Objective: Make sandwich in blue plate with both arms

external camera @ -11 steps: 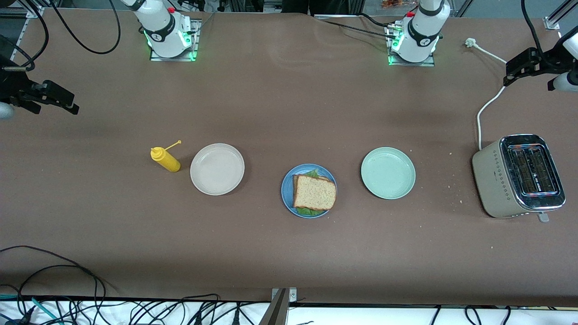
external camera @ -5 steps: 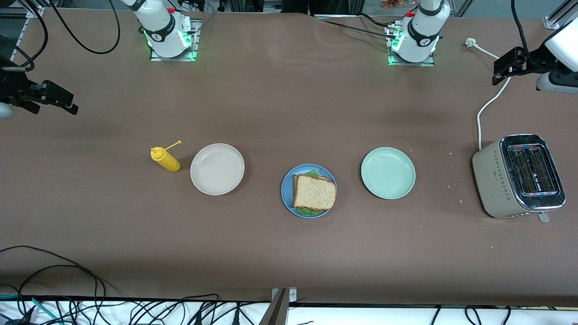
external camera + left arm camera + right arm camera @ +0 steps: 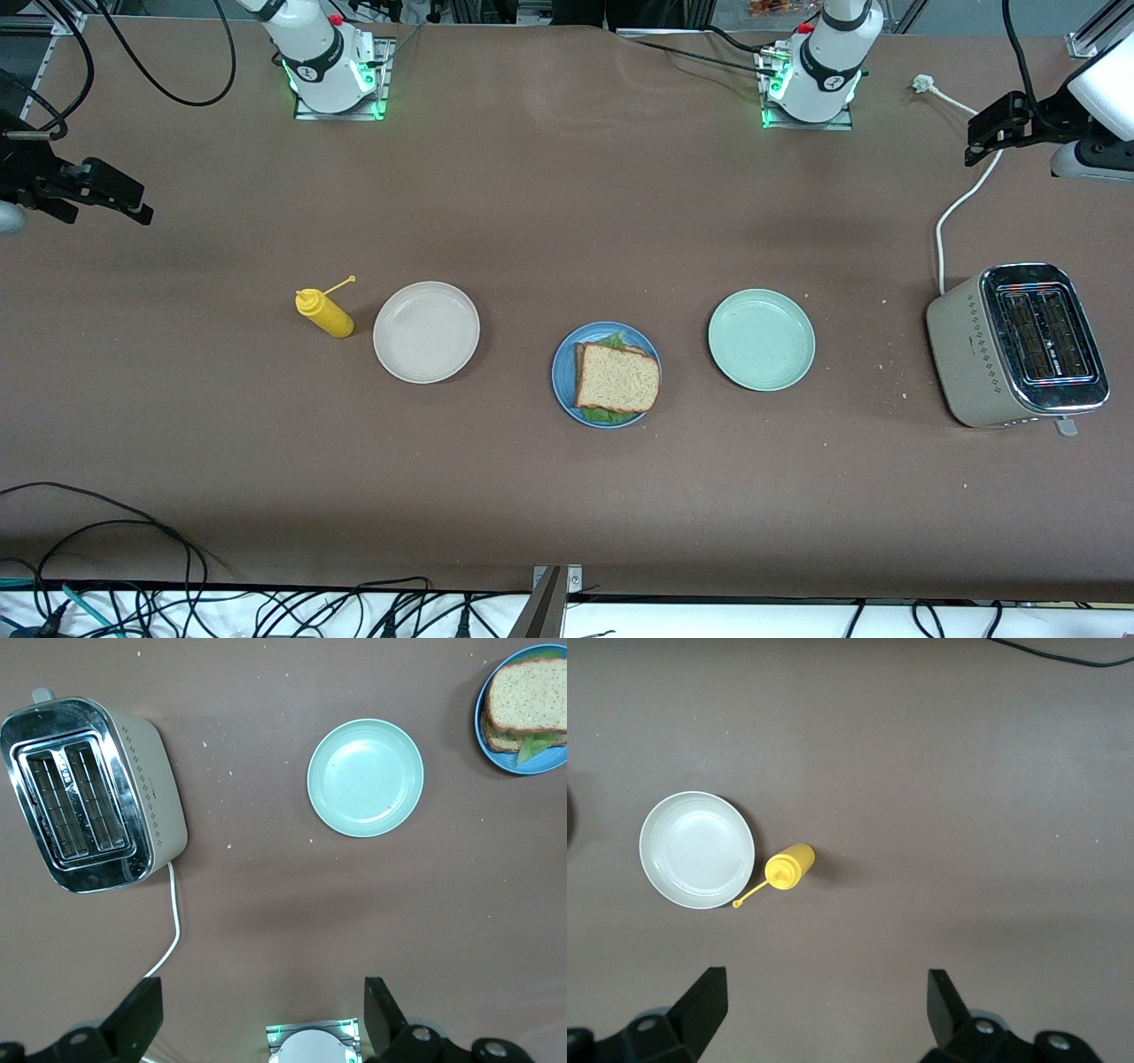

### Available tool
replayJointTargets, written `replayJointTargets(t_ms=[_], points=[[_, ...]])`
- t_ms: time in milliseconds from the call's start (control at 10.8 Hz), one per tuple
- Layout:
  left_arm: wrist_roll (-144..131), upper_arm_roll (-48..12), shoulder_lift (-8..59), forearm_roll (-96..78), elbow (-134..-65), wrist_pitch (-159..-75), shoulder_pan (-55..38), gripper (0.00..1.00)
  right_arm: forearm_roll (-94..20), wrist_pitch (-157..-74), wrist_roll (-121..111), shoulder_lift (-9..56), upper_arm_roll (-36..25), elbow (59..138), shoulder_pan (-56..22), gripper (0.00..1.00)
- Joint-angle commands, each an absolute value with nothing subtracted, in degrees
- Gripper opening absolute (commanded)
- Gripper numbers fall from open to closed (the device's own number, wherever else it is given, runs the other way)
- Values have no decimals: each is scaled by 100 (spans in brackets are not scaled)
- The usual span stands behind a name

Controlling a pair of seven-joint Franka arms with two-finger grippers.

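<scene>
The sandwich (image 3: 617,377) lies on the blue plate (image 3: 560,372) in the middle of the table: a brown bread slice on top, green lettuce showing at its edges. The left wrist view catches the sandwich (image 3: 530,700) and the blue plate (image 3: 534,765) at its border. My left gripper (image 3: 983,133) hangs open and empty high over the left arm's end of the table, its fingers (image 3: 142,1005) wide apart. My right gripper (image 3: 133,202) hangs open and empty over the right arm's end, and the right wrist view shows the cream-white plate and the yellow squeeze bottle.
A pale mint-green plate (image 3: 761,339) sits beside the blue plate toward the left arm's end, with a toaster (image 3: 1017,344) and its white cord (image 3: 952,213) past it. A cream-white plate (image 3: 426,331) and a yellow squeeze bottle (image 3: 324,312) sit toward the right arm's end.
My left gripper has drifted a little toward the middle of the table, then stopped. The right gripper and everything on the table have stayed put.
</scene>
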State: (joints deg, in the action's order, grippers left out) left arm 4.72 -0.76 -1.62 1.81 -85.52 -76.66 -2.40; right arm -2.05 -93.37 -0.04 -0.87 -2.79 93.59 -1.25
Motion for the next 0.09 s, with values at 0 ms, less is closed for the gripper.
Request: replayJointTargets(t_ms=[0], points=[[413, -53, -88, 325, -8394, -7550, -281, 100, -141, -9272, -35, -88, -237, 9281, -79, 100]])
